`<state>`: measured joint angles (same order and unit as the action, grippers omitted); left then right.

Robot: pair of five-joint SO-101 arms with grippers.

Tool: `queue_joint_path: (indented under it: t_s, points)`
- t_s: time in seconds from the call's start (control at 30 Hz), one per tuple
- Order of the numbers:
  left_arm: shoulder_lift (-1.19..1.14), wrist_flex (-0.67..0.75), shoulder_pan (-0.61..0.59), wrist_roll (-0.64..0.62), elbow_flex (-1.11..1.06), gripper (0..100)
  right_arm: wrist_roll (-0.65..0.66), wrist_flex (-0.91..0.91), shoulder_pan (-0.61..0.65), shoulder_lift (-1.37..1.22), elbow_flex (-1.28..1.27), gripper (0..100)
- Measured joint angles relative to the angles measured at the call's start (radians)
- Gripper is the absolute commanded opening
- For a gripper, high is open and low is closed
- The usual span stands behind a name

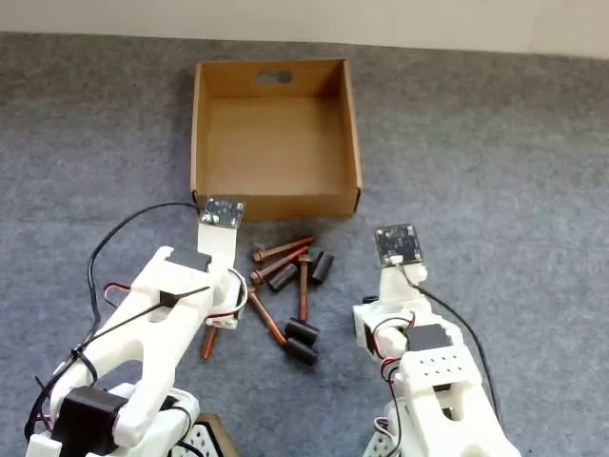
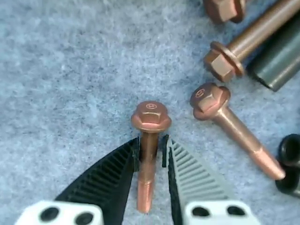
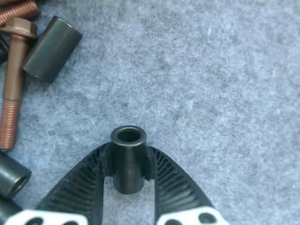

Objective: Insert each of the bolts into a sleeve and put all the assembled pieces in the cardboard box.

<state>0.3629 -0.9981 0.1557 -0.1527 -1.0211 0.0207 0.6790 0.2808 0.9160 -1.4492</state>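
My left hand [image 2: 150, 141] is open around the smooth shank of a coppery hex-flange bolt [image 2: 150, 116]; my right hand [image 3: 128, 153] pinches a matte black cylindrical sleeve [image 3: 127, 174]. The brown cardboard box [image 1: 276, 204] sits farther off, on the fuzzy grey worktop [image 1: 495, 171].

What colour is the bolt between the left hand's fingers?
The bolt is copper-coloured, clearest in the left wrist view.

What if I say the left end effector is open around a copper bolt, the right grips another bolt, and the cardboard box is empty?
The right wrist view shows the right end effector gripping a black sleeve, not a bolt. The left end effector is open around a copper bolt, and the cardboard box is empty.
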Motion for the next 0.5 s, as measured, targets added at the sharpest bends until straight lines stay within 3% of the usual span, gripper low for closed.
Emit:
queue_joint_path:
  t_s: [0.5]
  points:
    - [0.000,-0.006,0.003,0.000,0.032,11,0.000,0.000,0.000,0.000,0.000,0.6]
